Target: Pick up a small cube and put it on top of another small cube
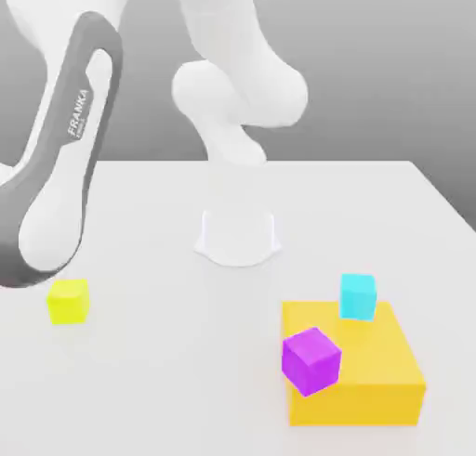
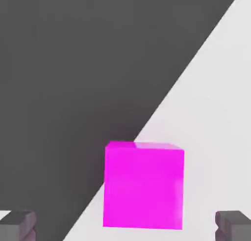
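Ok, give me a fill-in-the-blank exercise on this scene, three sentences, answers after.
1. In the hand view, the cube standing between the open gripper's fingertips is bright ____.
2. In the exterior view, the cyan cube and the purple cube both sit on a flat ____ block.
3. The small cube standing alone on the table, at the exterior view's left, is ____.

Missing words: magenta; orange-yellow; yellow

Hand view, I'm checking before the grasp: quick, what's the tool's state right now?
Tool: open, holding nothing; its fingertips stand wide on either side of the magenta cube, not touching it.
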Controlling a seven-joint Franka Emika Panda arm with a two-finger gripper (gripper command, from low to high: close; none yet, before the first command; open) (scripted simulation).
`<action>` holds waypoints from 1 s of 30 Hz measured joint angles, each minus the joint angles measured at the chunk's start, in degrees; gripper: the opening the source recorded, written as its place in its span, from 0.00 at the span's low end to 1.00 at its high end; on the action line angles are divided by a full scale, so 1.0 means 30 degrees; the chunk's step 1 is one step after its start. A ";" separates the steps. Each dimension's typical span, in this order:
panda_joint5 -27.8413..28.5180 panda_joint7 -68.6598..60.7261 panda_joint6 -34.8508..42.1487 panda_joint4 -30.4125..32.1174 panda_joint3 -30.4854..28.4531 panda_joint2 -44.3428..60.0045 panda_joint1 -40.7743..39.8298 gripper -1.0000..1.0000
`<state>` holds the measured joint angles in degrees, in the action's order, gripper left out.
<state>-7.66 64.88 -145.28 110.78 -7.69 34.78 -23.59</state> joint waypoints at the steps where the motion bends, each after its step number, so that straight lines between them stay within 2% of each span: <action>1: -0.0121 -0.0063 -0.0496 -0.0161 0.0112 0.0691 -0.0106 0.50; 2: -0.0206 -0.0112 -0.0851 -0.0274 0.0189 0.1176 -0.0173 0.00; 8: -0.0320 -0.0191 -0.1045 -0.0333 0.0220 0.1419 -0.0194 0.00; 13: 0.0008 0.0153 0.0795 0.0380 -0.0127 -0.1135 0.0284 0.00; 21: -0.0077 0.2941 0.1922 0.4601 0.1926 -0.6864 0.3703 0.00; 30: 0.1138 0.7350 0.2839 0.9604 0.4571 -1.2794 0.8100 0.00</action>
<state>-4.25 86.93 -136.76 139.59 6.03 -3.60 0.71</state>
